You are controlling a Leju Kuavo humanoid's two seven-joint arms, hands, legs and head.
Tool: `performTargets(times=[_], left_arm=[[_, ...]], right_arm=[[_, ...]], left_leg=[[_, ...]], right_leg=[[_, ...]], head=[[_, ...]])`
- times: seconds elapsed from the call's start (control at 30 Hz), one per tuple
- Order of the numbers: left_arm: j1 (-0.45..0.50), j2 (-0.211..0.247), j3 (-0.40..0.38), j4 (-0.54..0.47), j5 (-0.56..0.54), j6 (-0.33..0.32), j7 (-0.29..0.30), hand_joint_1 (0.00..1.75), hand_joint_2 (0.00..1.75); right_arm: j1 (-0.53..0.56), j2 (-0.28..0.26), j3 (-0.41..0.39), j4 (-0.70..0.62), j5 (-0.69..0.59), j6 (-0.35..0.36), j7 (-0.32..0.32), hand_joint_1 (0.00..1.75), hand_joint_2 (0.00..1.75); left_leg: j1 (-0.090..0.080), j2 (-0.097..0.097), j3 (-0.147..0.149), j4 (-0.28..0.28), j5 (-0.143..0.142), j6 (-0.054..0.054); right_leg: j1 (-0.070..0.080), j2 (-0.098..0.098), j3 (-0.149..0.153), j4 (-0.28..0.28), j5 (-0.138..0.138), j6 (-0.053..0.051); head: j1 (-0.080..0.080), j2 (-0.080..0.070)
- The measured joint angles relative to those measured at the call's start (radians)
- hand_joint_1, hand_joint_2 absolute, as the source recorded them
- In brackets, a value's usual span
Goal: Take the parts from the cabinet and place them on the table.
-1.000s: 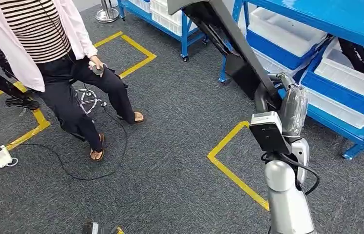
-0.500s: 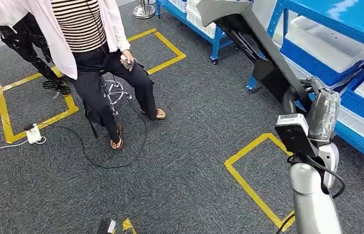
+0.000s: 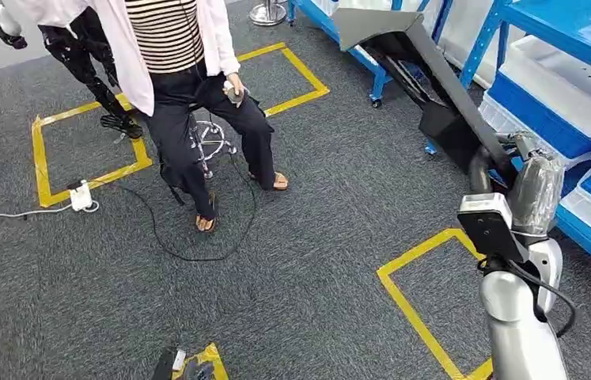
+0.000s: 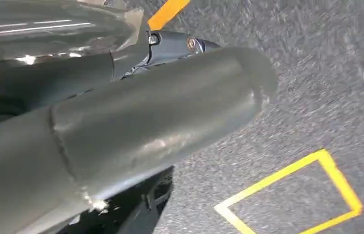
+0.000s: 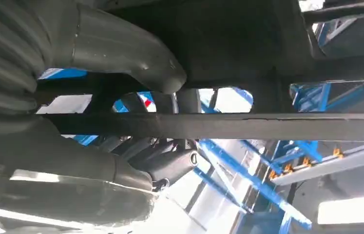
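A grey carpet [image 3: 300, 261] covers the floor, marked with squares of yellow tape [image 3: 414, 305]. Along the far side stand blue racks [image 3: 561, 47] carrying pale bins [image 3: 573, 99] on their shelves. A person [image 3: 185, 87] in a striped top, pale open jacket and dark trousers sits on a stool [image 3: 211, 142] on the carpet, one hand around a small dark object. The part [image 3: 434, 79], a long dark angled panel with a lighter grey end, reaches from the right hand [image 3: 505, 154] up and across in front of the racks, clear of the floor; the right hand grips it near its lower end, and in the right wrist view the fingers [image 5: 165, 165] lie below the part's edge with the thumb above it. The left hand [image 4: 136, 122] is seen in the left wrist view over the carpet, blurred, and I cannot tell whether it is spread or closed. A white power strip [image 3: 81, 196] with its cable lies on the carpet near the person.
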State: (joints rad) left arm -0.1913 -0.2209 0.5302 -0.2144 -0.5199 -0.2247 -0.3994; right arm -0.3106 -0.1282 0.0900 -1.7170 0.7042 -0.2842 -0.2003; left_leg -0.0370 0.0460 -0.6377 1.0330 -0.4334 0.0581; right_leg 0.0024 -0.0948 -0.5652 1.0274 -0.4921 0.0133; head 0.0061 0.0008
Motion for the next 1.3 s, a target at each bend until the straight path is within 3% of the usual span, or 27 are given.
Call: performTargets(times=[0.03, 0.07, 0.1, 0.17, 0.23, 0.3, 0.33, 0.37, 0.4, 0.43, 0.47, 0.53, 0.57, 0.63, 0.67, 0.73, 0.77, 0.8, 0.87, 0.9, 0.93, 1.03, 1.07, 1.13, 1.17, 1.23, 1.3], left_arm=[[0.0, 0.002, 0.0, 0.0, 0.001, 0.0, 0.0, 0.0, 0.0], [0.001, 0.001, -0.001, 0.0, 0.004, 0.0, 0.0, 0.0, 0.0], [0.0, -0.001, -0.002, -0.001, 0.005, 0.0, -0.001, 0.0, 0.0], [-0.003, -0.003, -0.002, -0.001, 0.011, 0.0, -0.005, 0.0, 0.0], [0.0, -0.005, -0.002, -0.001, 0.017, -0.002, -0.006, 0.0, 0.0], [0.001, -0.005, -0.001, -0.001, 0.017, -0.002, -0.006, 0.0, 0.0], [0.001, -0.005, -0.002, -0.001, 0.018, -0.002, -0.006, 0.0, 0.0], [0.001, -0.005, -0.001, -0.001, 0.018, -0.002, -0.006, 0.0, 0.0], [0.0, -0.003, -0.001, -0.001, 0.018, -0.001, -0.007, 0.0, 0.0], [-0.001, -0.004, -0.001, -0.001, 0.019, -0.001, -0.007, 0.0, 0.0], [0.0, -0.004, -0.001, -0.002, 0.02, -0.001, -0.008, 0.0, 0.0], [0.008, -0.002, -0.001, -0.001, 0.021, -0.001, -0.008, 0.0, 0.0], [0.009, 0.002, -0.001, -0.001, 0.021, 0.0, -0.008, 0.0, 0.0], [0.007, 0.001, -0.002, -0.001, 0.021, 0.0, -0.008, 0.0, 0.0], [0.006, 0.001, -0.002, -0.001, 0.021, 0.0, -0.008, 0.0, 0.0], [0.008, 0.001, -0.002, -0.001, 0.021, 0.0, -0.008, 0.0, 0.0], [0.009, 0.002, -0.002, -0.001, 0.021, 0.0, -0.008, 0.0, 0.0], [0.009, 0.002, -0.002, -0.001, 0.021, 0.0, -0.008, 0.0, 0.0], [0.009, 0.003, -0.002, -0.001, 0.021, 0.0, -0.008, 0.0, 0.0], [0.009, 0.005, -0.002, -0.002, 0.021, 0.0, -0.008, 0.0, 0.0], [0.006, 0.008, -0.002, -0.002, 0.021, 0.001, -0.008, 0.0, 0.0], [0.006, 0.009, -0.002, -0.002, 0.024, 0.003, -0.008, 0.0, 0.0], [0.006, 0.01, -0.001, -0.003, 0.026, 0.005, -0.009, 0.0, 0.0], [0.006, 0.008, -0.001, -0.003, 0.029, 0.005, -0.01, 0.0, 0.0], [0.004, 0.007, -0.001, -0.003, 0.029, 0.004, -0.01, 0.0, 0.0], [0.004, 0.005, -0.001, -0.003, 0.029, 0.003, -0.01, 0.0, 0.0], [0.008, 0.004, -0.001, -0.003, 0.03, 0.003, -0.01, 0.0, 0.0]], right_arm=[[-0.002, 0.0, 0.0, 0.0, 0.0, 0.0, 0.0, 1.75, 1.75], [-0.003, -0.002, 0.0, -0.001, 0.0, 0.0, 0.0, 1.75, 1.75], [-0.003, -0.004, 0.0, 0.0, 0.0, 0.0, 0.0, 1.75, 1.75], [-0.007, -0.012, 0.0, 0.002, -0.001, 0.0, 0.0, 1.75, 1.75], [-0.007, -0.016, 0.002, 0.01, -0.001, 0.0, 0.0, 1.75, 1.75], [-0.009, -0.016, 0.004, 0.015, -0.001, 0.0, 0.0, 1.75, 1.75], [-0.014, -0.016, 0.006, 0.018, -0.001, 0.0, 0.0, 1.75, 1.75], [-0.017, -0.015, 0.01, 0.021, 0.0, 0.0, 0.0, 1.75, 1.75], [-0.022, -0.015, 0.011, 0.023, 0.0, 0.0, 0.0, 1.75, 1.75], [-0.025, -0.014, 0.014, 0.025, 0.001, 0.0, 0.0, 1.75, 1.75], [-0.027, -0.013, 0.016, 0.026, 0.003, 0.0, 0.003, 1.75, 1.75], [-0.031, -0.01, 0.022, 0.028, 0.006, 0.001, 0.004, 1.75, 1.75], [-0.036, -0.008, 0.026, 0.029, 0.005, 0.002, 0.004, 1.75, 1.75], [-0.042, -0.009, 0.027, 0.029, 0.002, 0.003, 0.005, 1.75, 1.75], [-0.043, -0.01, 0.027, 0.029, -0.002, 0.003, 0.005, 1.75, 1.75], [-0.043, -0.011, 0.027, 0.03, -0.001, 0.003, 0.005, 1.75, 1.75], [-0.043, -0.011, 0.027, 0.031, -0.001, 0.003, 0.005, 1.75, 1.75], [-0.043, -0.011, 0.028, 0.031, -0.001, 0.003, 0.005, 1.75, 1.75], [-0.045, -0.01, 0.03, 0.031, -0.002, 0.003, 0.005, 1.75, 1.75], [-0.046, -0.01, 0.03, 0.031, -0.005, 0.003, 0.005, 1.75, 1.75], [-0.046, -0.011, 0.03, 0.031, -0.008, 0.003, 0.005, 1.75, 1.75], [-0.047, -0.011, 0.031, 0.035, -0.014, 0.003, 0.004, 1.75, 1.75], [-0.049, -0.011, 0.033, 0.034, -0.015, 0.003, 0.004, 1.75, 1.75], [-0.051, -0.014, 0.035, 0.037, -0.016, 0.003, 0.003, 1.75, 1.75], [-0.052, -0.018, 0.035, 0.038, -0.017, 0.003, 0.002, 1.75, 1.75], [-0.051, -0.022, 0.036, 0.047, -0.018, 0.003, 0.003, 1.75, 1.75], [-0.052, -0.023, 0.038, 0.053, -0.018, 0.003, 0.003, 1.75, 1.75]], left_leg=[[-0.001, -0.01, 0.002, -0.012, 0.006, 0.006], [0.019, -0.02, 0.022, -0.039, 0.021, 0.006], [0.016, -0.03, 0.027, -0.051, 0.025, 0.007], [0.022, -0.052, 0.028, -0.052, 0.03, 0.013], [0.025, -0.077, 0.027, -0.051, 0.031, 0.011], [0.031, -0.104, 0.027, -0.048, 0.032, 0.003], [0.038, -0.118, 0.027, -0.042, 0.03, -0.005], [0.042, -0.13, 0.023, -0.03, 0.024, -0.015], [0.042, -0.14, 0.013, -0.018, 0.019, -0.026], [0.041, -0.151, 0.0, -0.002, 0.016, -0.033], [0.041, -0.157, -0.006, -0.006, 0.021, -0.036], [0.047, -0.171, -0.01, -0.009, 0.027, -0.044], [0.052, -0.166, -0.014, -0.004, 0.021, -0.046], [0.045, -0.077, -0.053, 0.083, -0.033, -0.054], [0.047, -0.057, -0.094, 0.168, -0.073, -0.056], [0.047, -0.048, -0.165, 0.311, -0.127, -0.054], [0.046, -0.049, -0.176, 0.327, -0.12, -0.05], [0.045, -0.049, -0.159, 0.293, -0.092, -0.043], [0.032, -0.033, -0.067, 0.119, -0.005, -0.021], [0.016, 0.011, -0.021, 0.037, 0.021, -0.006], [0.001, 0.044, -0.007, 0.01, 0.004, 0.0], [-0.004, 0.011, -0.012, 0.001, 0.006, 0.008], [0.0, -0.002, 0.004, -0.022, 0.017, 0.017], [0.014, -0.021, 0.018, -0.044, 0.031, 0.025], [0.015, -0.034, 0.018, -0.044, 0.031, 0.026], [0.016, -0.064, 0.018, -0.044, 0.03, 0.025], [0.018, -0.091, 0.019, -0.041, 0.029, 0.023]], right_leg=[[0.004, -0.011, 0.004, -0.005, 0.0, 0.001], [0.006, -0.002, -0.004, 0.002, -0.01, 0.0], [0.002, 0.039, -0.008, 0.032, -0.027, 0.0], [-0.007, 0.083, -0.074, 0.176, -0.084, -0.001], [-0.017, 0.09, -0.135, 0.29, -0.117, 0.012], [-0.029, 0.09, -0.111, 0.233, -0.077, 0.038], [-0.038, 0.094, -0.069, 0.14, -0.033, 0.058], [-0.05, 0.113, -0.023, 0.044, 0.007, 0.077], [-0.056, 0.155, -0.007, 0.011, -0.004, 0.083], [-0.048, 0.15, -0.005, 0.006, 0.0, 0.064], [-0.045, 0.141, -0.007, 0.012, 0.0, 0.054], [-0.039, 0.126, -0.009, 0.014, 0.004, 0.045], [-0.049, 0.115, -0.006, 0.011, 0.007, 0.038], [-0.039, 0.1, -0.006, 0.01, 0.006, 0.021], [-0.033, 0.089, -0.006, 0.01, 0.004, 0.018], [-0.024, 0.068, -0.006, 0.011, 0.001, 0.014], [-0.02, 0.058, -0.006, 0.011, 0.0, 0.012], [-0.016, 0.049, -0.005, 0.011, -0.002, 0.01], [-0.013, 0.032, 0.002, 0.01, -0.006, 0.005], [-0.013, 0.025, 0.006, 0.008, -0.008, 0.002], [-0.002, 0.017, 0.005, 0.01, -0.011, 0.005], [-0.005, -0.015, 0.009, -0.003, -0.01, 0.007], [0.007, -0.025, 0.015, -0.009, -0.015, 0.011], [-0.003, 0.05, -0.014, 0.06, -0.049, 0.005], [-0.003, 0.074, -0.048, 0.131, -0.073, 0.002], [-0.013, 0.089, -0.131, 0.277, -0.115, 0.007], [-0.022, 0.09, -0.141, 0.263, -0.086, 0.026]], head=[[-0.002, 0.0], [0.0, 0.0], [0.0, 0.0], [0.005, 0.0], [0.004, 0.0], [0.003, 0.0], [0.004, 0.0], [0.004, 0.0], [0.007, 0.0], [0.009, 0.0], [0.006, 0.0], [0.004, 0.0], [0.005, 0.0], [-0.008, 0.0], [-0.008, 0.0], [-0.008, 0.0], [-0.008, 0.0], [-0.007, 0.0], [-0.007, 0.0], [-0.008, 0.0], [-0.007, 0.0], [-0.008, 0.0], [-0.007, 0.0], [-0.013, 0.0], [-0.008, 0.0], [-0.004, 0.0], [-0.005, 0.0]])
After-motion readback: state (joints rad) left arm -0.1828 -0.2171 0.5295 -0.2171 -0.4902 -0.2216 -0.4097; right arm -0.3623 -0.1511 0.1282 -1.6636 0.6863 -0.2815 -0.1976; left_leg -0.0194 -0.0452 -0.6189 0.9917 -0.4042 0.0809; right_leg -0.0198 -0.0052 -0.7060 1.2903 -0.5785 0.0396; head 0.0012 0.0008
